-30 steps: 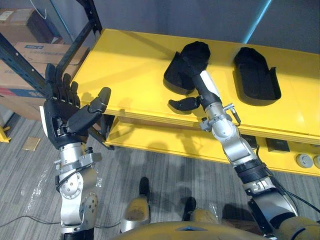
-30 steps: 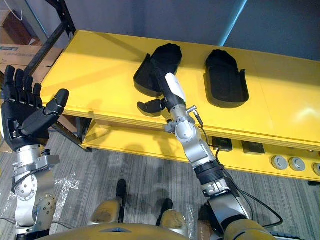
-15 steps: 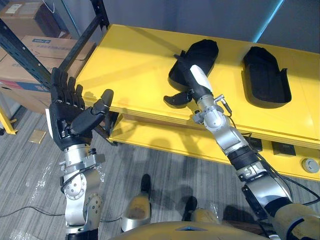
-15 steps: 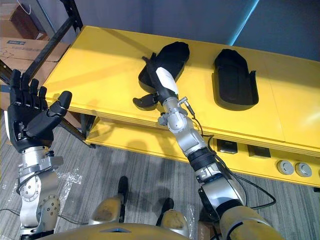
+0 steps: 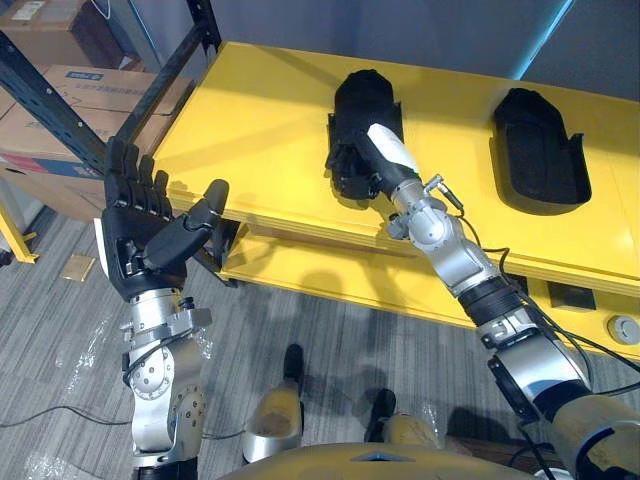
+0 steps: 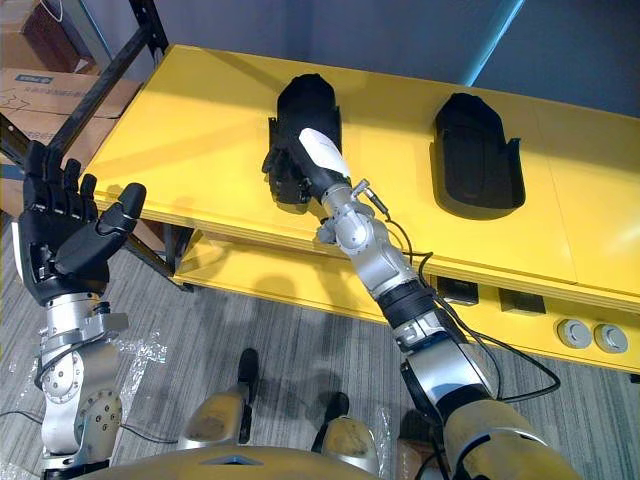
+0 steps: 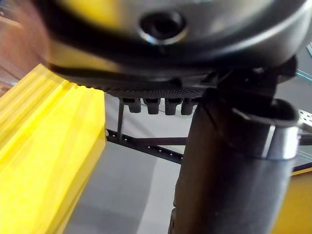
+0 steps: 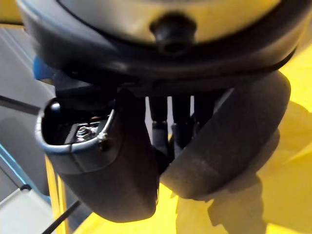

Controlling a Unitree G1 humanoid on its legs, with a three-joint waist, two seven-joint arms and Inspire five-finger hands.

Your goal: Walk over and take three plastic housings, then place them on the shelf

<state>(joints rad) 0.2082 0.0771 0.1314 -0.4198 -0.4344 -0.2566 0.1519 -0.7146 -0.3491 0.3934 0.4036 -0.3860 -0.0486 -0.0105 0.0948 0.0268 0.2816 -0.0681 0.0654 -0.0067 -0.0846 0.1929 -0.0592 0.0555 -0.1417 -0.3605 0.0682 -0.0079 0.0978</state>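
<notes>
Housing [image 5: 365, 100] on shelf [image 5: 265, 115], R hand [image 5: 355, 168] gripping.

1. The left hand [image 7: 156, 90] is close up and dark, its fingers [image 7: 151, 105] stretched straight in a row and the thumb [image 7: 219, 170] standing apart.
2. A yellow shelf board [image 7: 44, 146] lies just beside it.
3. Farther off, a dark perforated rack beam [image 7: 146, 146] crosses a grey surface [image 7: 131, 195].

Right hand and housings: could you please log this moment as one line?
right hand: closed on left housing near end | right housing: flat on yellow shelf, untouched | left hand: open, empty
</notes>
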